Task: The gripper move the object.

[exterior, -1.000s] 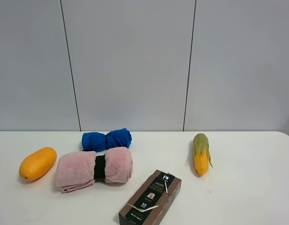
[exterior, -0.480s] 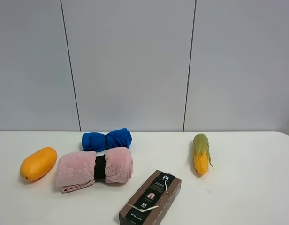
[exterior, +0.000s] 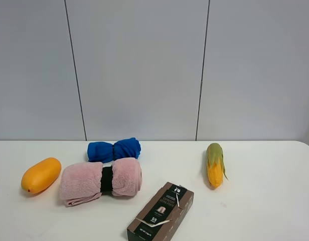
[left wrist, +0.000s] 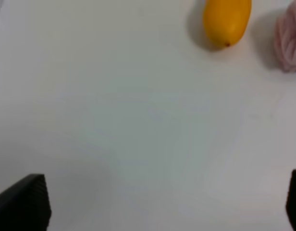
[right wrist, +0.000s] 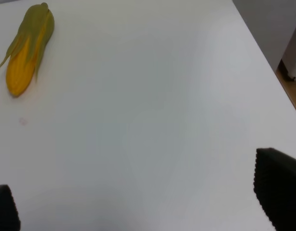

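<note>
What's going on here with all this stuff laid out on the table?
Nothing is being handled yet. A mango lies at the left of the white table, beside a pink rolled towel, with a blue towel, a dark box and a corn cob spread further right. The left end effector is open over bare table, the mango some way ahead of it. The right end effector is open too, with the corn ahead.

orange-yellow mango (exterior: 40, 174) lay on the white table (exterior: 265, 211) at far left, dark tip toward the near edge. just beside it to the right, pink rolled towel (exterior: 101, 181) with a black band. blue rolled cloth (exterior: 114, 149) behind the towel. dark box (exterior: 160, 212) front centre, angled. corn cob (exterior: 214, 164) well apart, right.
</note>
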Controlling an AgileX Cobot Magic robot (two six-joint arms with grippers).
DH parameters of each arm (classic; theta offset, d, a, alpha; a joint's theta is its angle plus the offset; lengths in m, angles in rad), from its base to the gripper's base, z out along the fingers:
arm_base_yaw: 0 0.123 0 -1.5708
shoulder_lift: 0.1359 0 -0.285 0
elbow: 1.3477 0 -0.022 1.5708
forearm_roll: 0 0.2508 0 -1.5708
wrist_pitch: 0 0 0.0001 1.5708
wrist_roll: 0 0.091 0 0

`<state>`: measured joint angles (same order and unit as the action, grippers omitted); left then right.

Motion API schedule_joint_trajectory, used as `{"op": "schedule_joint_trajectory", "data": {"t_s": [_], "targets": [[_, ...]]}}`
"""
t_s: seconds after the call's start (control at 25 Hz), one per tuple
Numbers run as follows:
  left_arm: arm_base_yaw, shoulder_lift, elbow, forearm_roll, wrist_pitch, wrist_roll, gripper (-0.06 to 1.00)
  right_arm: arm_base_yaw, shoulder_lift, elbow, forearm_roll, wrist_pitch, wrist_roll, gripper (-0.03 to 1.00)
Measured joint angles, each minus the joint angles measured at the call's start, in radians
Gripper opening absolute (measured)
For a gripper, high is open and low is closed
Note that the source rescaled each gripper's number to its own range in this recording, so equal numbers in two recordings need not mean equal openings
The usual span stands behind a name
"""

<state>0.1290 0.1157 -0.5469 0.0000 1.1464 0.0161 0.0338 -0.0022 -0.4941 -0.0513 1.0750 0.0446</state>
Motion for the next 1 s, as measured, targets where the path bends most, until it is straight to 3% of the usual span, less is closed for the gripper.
{"op": "schedule_joint_trajectory", "data": {"t_s": [0.24, 0.56, 1.0], "targets": [[0.000, -0.051, 0.000, 0.000, -0.006, 0.000, 0.99, 0.000, 0.000, 0.000, 0.000, 0.000, 0.000, 1.00], [0.000, -0.060, 0.042, 0.000, -0.091, 0.000, 0.99, 0.000, 0.000, 0.000, 0.000, 0.000, 0.000, 1.00], [0.000, -0.121, 0.044, 0.000, -0.091, -0.002, 0.99, 0.000, 0.000, 0.000, 0.000, 0.000, 0.000, 1.00]]}}
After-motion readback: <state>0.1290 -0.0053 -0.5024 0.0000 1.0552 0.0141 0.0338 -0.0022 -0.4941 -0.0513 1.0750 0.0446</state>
